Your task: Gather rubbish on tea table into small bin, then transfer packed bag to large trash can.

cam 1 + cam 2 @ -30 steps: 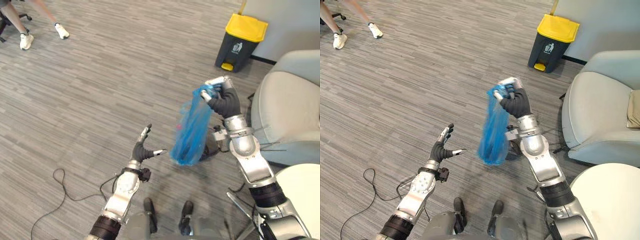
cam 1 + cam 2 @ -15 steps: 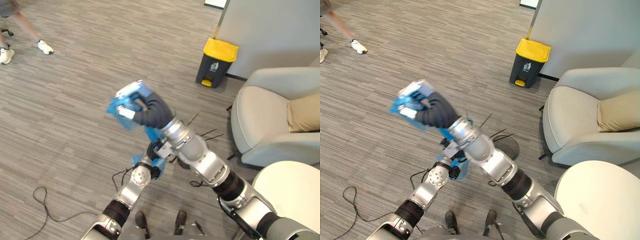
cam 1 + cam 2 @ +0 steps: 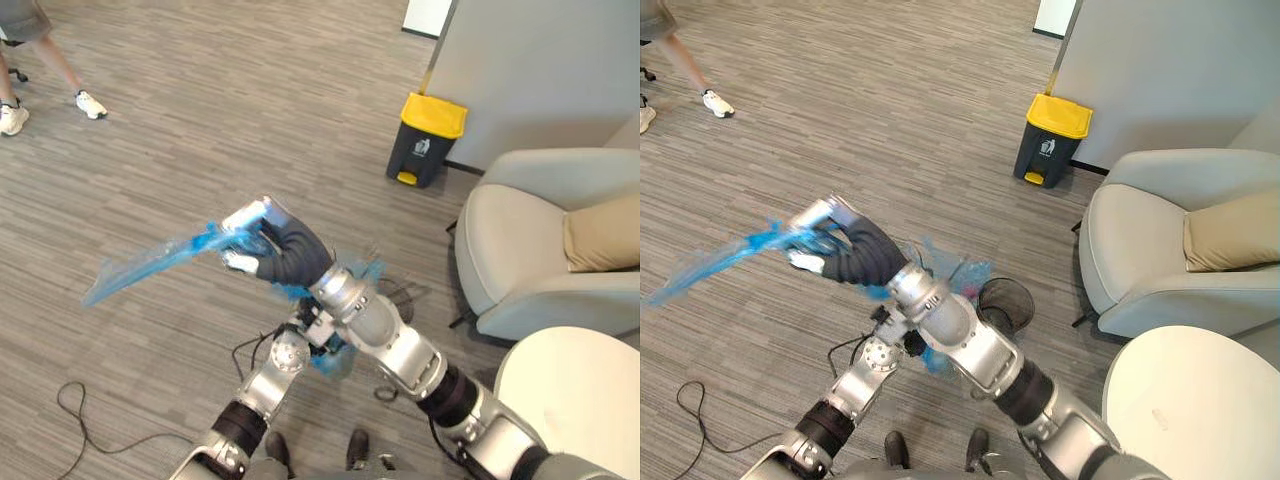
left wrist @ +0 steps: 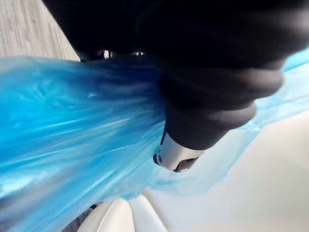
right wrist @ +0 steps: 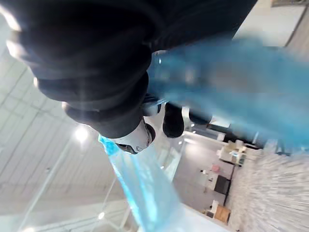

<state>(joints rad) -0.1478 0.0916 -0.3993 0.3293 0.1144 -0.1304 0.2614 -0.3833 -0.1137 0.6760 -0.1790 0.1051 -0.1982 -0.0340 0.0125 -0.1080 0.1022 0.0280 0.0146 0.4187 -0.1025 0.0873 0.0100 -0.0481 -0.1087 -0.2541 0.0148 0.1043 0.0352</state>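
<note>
Now, left eye view: right hand [image 3: 268,243] is clamped on the neck of the blue bag [image 3: 150,265], with the arm crossed over to the robot's left. The bag streams out sideways to the left, well off the floor. 1 s ago it hung straight down from that hand on the right side, and 0.5 s ago it was bunched at the fist. Left hand [image 4: 207,111] sits tucked under the right forearm; 1 s ago it was out in the clear, spread, holding nothing. Large trash can [image 3: 428,140], yellow lid down, stands by the wall, well apart from the bag. Armchair [image 3: 520,250] and round table [image 3: 575,400] are on the right, and a person [image 3: 30,50] is top left.

Right eye view: small bin [image 3: 1006,303] is on the floor just past the right forearm. More blue plastic shows beside it and by the left wrist; can't tell if it's the same bag.

Left wrist view: blue plastic lies right against the hand. Can't tell whether the hand grips it.

Right wrist view: a finger [image 5: 137,139] is curled in, with blue plastic running past on both sides.
</note>
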